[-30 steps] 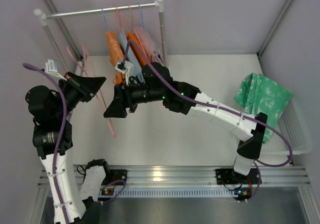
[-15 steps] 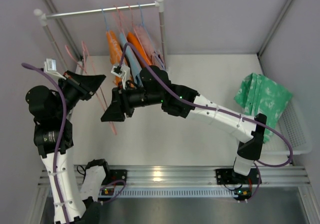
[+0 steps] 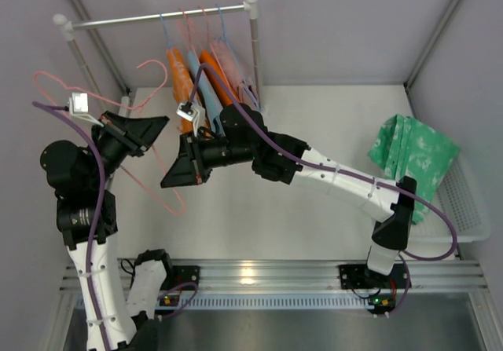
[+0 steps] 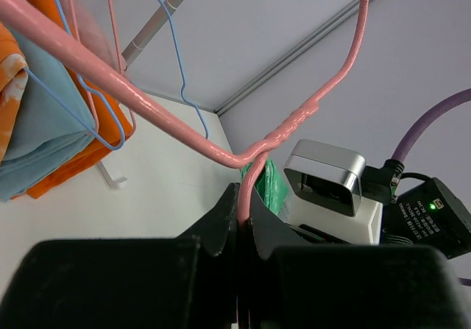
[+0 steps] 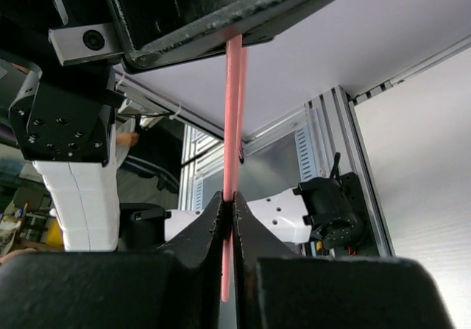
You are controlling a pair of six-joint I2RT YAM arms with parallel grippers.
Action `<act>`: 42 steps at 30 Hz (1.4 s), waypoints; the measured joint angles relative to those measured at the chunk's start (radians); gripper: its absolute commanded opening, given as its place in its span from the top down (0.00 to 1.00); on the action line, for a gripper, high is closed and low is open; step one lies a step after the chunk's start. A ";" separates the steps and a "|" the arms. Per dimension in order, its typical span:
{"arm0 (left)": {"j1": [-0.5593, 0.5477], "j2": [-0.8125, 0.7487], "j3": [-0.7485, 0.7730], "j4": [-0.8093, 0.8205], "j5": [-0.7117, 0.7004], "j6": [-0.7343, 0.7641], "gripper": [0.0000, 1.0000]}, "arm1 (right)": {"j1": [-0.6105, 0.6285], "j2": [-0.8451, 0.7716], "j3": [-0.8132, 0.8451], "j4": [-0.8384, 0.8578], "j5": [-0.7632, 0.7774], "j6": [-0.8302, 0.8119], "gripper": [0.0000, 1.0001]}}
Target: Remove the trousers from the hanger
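Trousers (image 3: 413, 153): mint-green, folded, at right, lying on white basket (image 3: 469, 210), well apart from hanger.
Hanger (image 5: 233, 108): pink wire, at left, held between both arms.
Left gripper (image 4: 243, 196): clamped on hanger below hook twist.
Right gripper (image 5: 228, 200): pinching hanger wire.

Left pincer (image 3: 161, 123) and right pincer (image 3: 169, 180), both clamped closed, sit near each other.
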 measured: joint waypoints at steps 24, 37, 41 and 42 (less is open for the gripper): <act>0.001 -0.102 -0.075 -0.250 -0.001 0.097 0.54 | -0.021 0.008 0.100 -0.168 0.356 -0.117 1.00; 0.001 -0.103 -0.114 -0.211 -0.023 0.045 0.59 | 0.010 0.048 0.130 -0.233 0.561 -0.222 1.00; 0.001 -0.077 -0.114 -0.195 -0.047 0.042 0.61 | 0.022 0.055 0.146 -0.242 0.589 -0.240 1.00; 0.001 -0.070 -0.114 -0.191 -0.055 0.041 0.62 | 0.024 0.055 0.148 -0.243 0.597 -0.245 1.00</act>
